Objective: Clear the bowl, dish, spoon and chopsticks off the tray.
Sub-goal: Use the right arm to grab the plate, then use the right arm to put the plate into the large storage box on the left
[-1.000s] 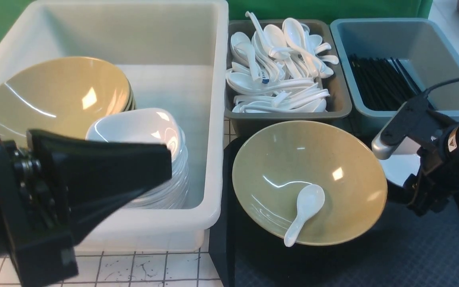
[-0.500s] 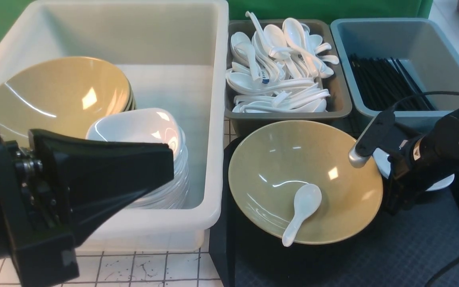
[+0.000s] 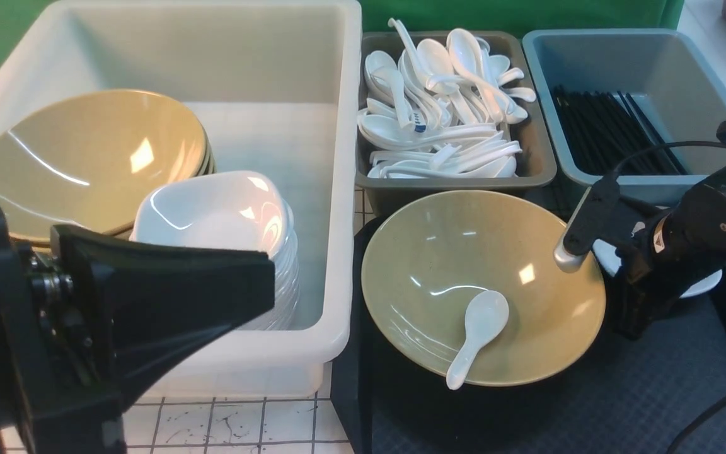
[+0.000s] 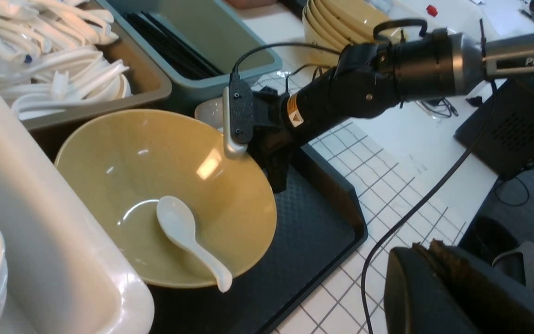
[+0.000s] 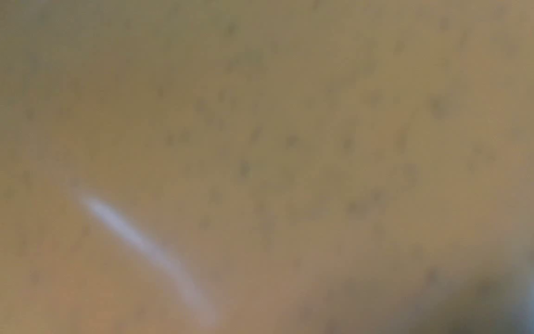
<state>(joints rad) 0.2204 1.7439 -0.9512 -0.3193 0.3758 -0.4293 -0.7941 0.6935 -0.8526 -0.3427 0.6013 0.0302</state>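
The wide olive-yellow bowl point(image 3: 438, 265) sits on the black tray point(image 3: 590, 410) with the white spoon point(image 3: 479, 334) lying inside it. My right gripper point(image 3: 618, 309) is at the bowl's right rim; one finger point(image 4: 276, 176) shows under the rim's outside. The right wrist view is filled with blurred bowl wall point(image 5: 267, 139). A white dish point(image 3: 697, 287) peeks out behind the right arm on the tray. The chopsticks are in the blue-grey bin behind the tray. My left gripper point(image 3: 267, 268) hangs shut and empty before the white tub.
The white tub point(image 3: 344, 189) at left holds stacked yellow bowls point(image 3: 86, 151) and white dishes point(image 3: 218, 208). Behind the tray stand a grey bin of white spoons point(image 3: 445, 107) and a blue-grey bin point(image 3: 653, 69) with black sticks point(image 3: 602, 132). A black cable point(image 4: 410, 208) crosses the tiles.
My right arm swung left and down to the bowl's right rim, nudging the bowl slightly left. The left gripper sank a little.
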